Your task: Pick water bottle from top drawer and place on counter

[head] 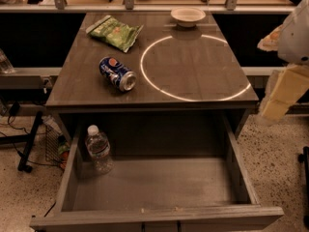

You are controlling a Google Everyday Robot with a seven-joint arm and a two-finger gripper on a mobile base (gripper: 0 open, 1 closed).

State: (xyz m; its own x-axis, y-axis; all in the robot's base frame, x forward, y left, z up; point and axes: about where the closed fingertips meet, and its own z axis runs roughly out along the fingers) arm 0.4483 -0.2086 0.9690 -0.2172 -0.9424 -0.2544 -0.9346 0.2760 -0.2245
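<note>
The water bottle [99, 149], clear with a white cap, stands upright in the back left corner of the open top drawer [159, 187]. The drawer is pulled out under the counter [193, 88], a dark wood-grain top marked with a thin white circle. My gripper [281, 94] hangs at the far right edge of the view, beside the counter's right front corner. It is well away from the bottle and holds nothing that I can see.
A blue Pepsi can [118, 74] lies on its side on the counter's left. A green snack bag [115, 32] lies at the back left and a white bowl [187, 16] at the back. Cables and a stand are on the floor to the left.
</note>
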